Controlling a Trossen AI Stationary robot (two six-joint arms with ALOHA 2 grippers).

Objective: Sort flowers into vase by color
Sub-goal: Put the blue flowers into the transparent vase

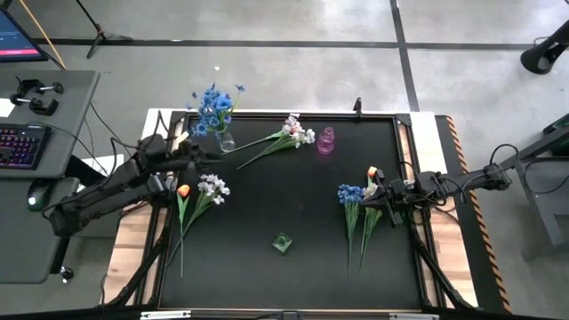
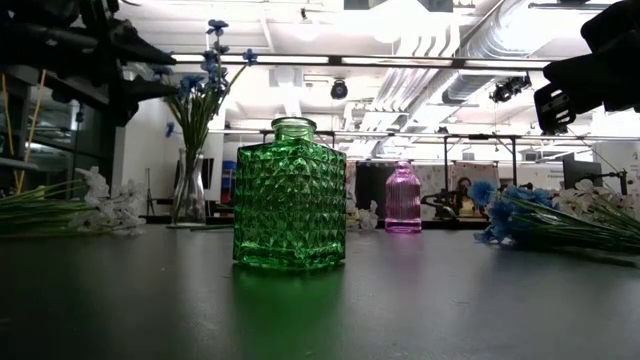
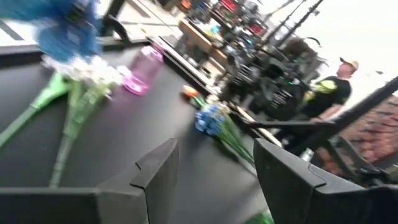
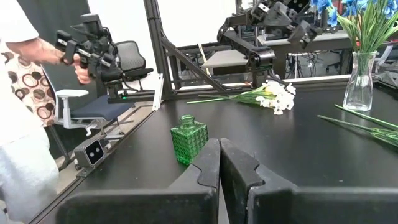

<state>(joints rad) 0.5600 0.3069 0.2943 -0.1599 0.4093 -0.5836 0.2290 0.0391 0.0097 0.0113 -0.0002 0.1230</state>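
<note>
We see a black table point(image 1: 267, 213) with flowers scattered in four groups.

A clear vase point(image 1: 226, 140) stands upright at the far left of the table and holds blue flowers point(image 1: 212, 107), blossoms up, stems down inside it.

Just right of it, a white-pink bunch point(image 1: 296, 132) lies flat. Its long axis runs diagonally, with the blossoms toward the far right and the stems trailing toward the near left. A small pink vase point(image 1: 326, 140) stands right beside those blossoms; we cannot tell if they touch.

On the left side, a white bunch point(image 1: 213, 187) and an orange tulip point(image 1: 183, 190) lie flat. Their heads point toward the far edge and their thin green stems run toward the near edge.

On the right side, a blue bunch point(image 1: 350, 193) and another orange tulip point(image 1: 372, 173) lie flat, with the same heading: blossoms to the far side, stems to the near side.

A green faceted vase point(image 1: 282, 242) stands upright near the middle of the near side, well apart from all the flowers, with nothing in it.

The left gripper point(image 1: 197, 153) is up beside the clear vase. Its jaws are spread with nothing between them, as the left wrist view point(image 3: 211, 180) shows.

The right gripper point(image 1: 377, 189) hangs over the heads of the right-hand bunch, its fingers pressed together and pinching nothing, per the right wrist view point(image 4: 219, 168).

A person point(image 4: 25, 93) stands at the near side of the table, holding a dark device.
</note>
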